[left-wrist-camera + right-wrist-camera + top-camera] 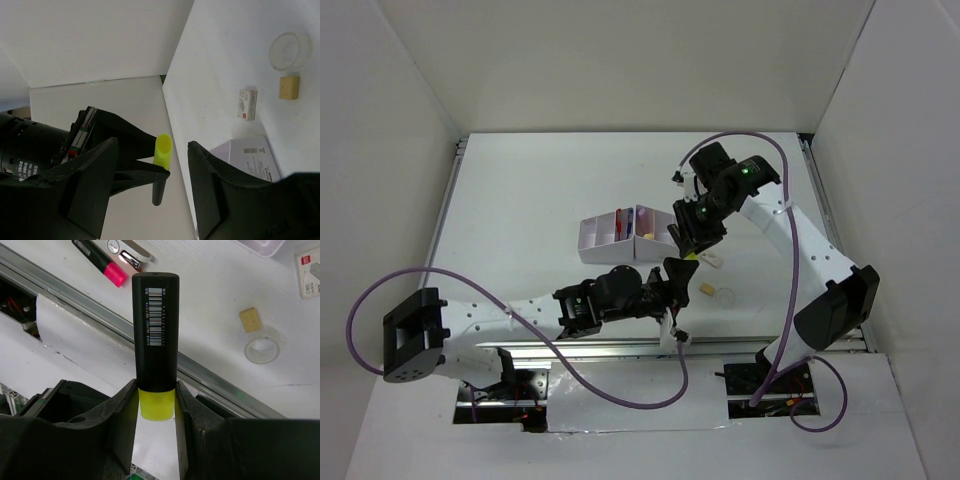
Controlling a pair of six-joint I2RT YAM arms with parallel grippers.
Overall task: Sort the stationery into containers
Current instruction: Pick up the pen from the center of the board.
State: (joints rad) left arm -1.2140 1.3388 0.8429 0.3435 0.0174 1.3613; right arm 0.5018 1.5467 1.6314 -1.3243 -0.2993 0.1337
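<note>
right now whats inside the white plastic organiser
Top view: the white plastic divided organiser holds a few small reddish and bluish items in its middle compartments, too small to name. The right claw, gripping a black-and-yellow highlighter, covers its right end, hiding anything there.

The organiser stood at the middle of the worktop. Just to its right, the right tool held a highlighter above the worktop, and the left tool was just on the near side of it. Right of both lay a small box of staples. Nearer lay a bare eraser, with a tape ring just beside it on the right. A second highlighter lay left of these, by the near edge.
</note>
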